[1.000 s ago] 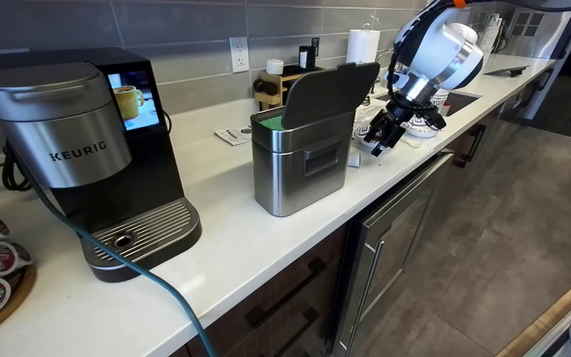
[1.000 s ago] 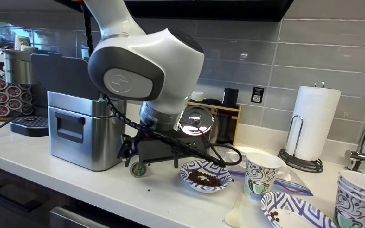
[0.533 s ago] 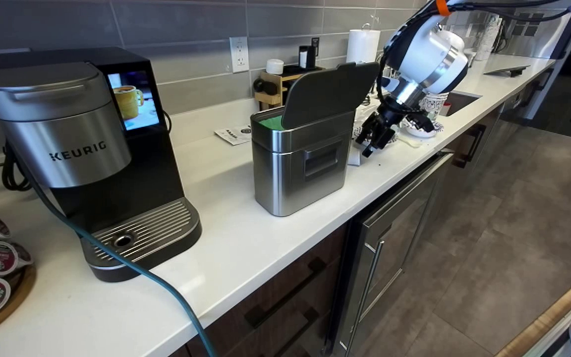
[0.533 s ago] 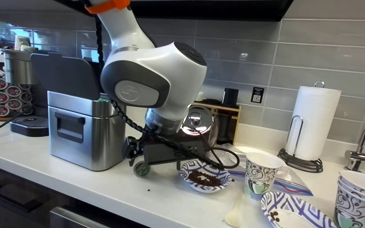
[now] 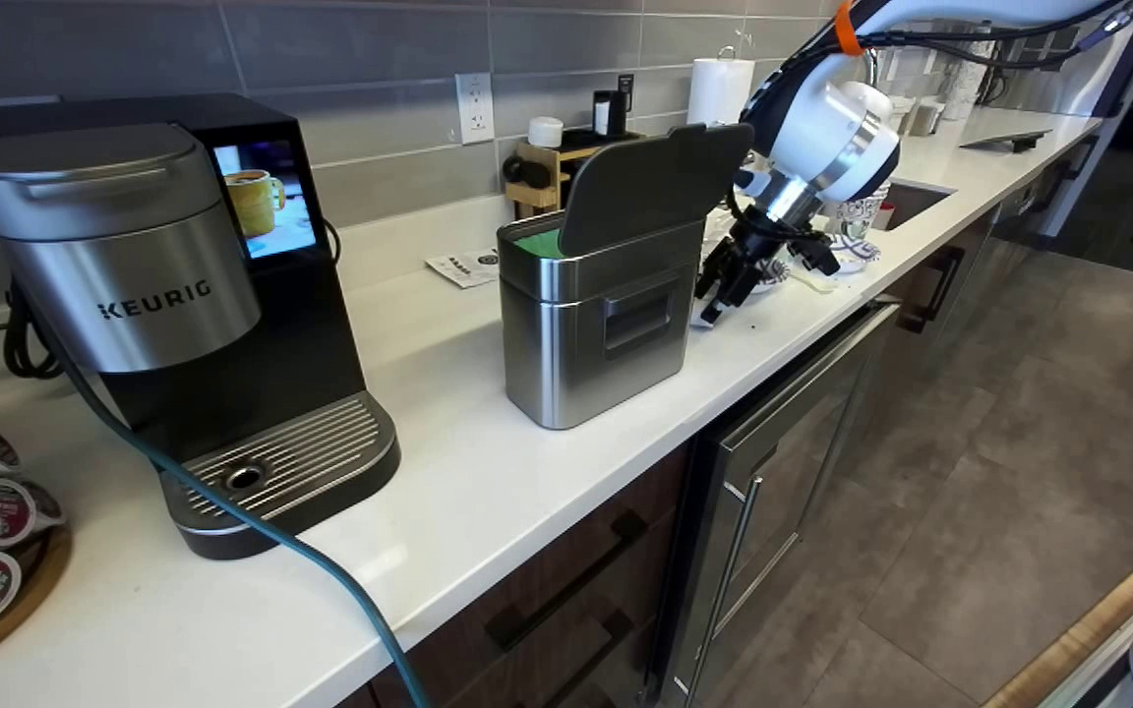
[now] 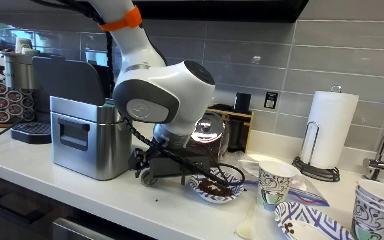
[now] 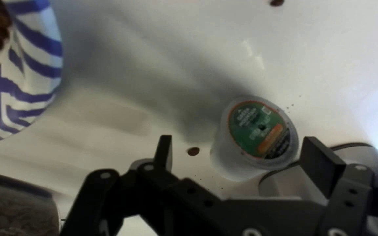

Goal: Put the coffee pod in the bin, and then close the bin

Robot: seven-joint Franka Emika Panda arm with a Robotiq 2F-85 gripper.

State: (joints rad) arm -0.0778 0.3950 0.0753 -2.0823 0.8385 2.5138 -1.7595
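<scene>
The coffee pod (image 7: 258, 129), a whitish cup with a green and orange lid, lies on the counter beside the bin. It also shows in an exterior view (image 6: 148, 178), partly covered by the gripper. The steel bin (image 5: 566, 344) stands with its dark grey lid (image 5: 660, 187) raised and its green rim partly showing; it is also in an exterior view (image 6: 110, 153). My gripper (image 7: 240, 147) is open and low over the pod. In the wrist view the pod sits between the fingers, nearer the right one, with a gap on the left.
A patterned bowl of coffee beans (image 6: 218, 198), a paper cup (image 6: 273, 186) and a white spoon (image 6: 245, 228) stand near the gripper. A Keurig machine (image 5: 134, 295) is beyond the bin. A jar of beans (image 7: 15, 209) shows in the wrist view. The counter's front edge is close.
The arm has come down and my gripper has moved toward the bin and around the pod. The pod has shifted very slightly. The bin has not moved.
</scene>
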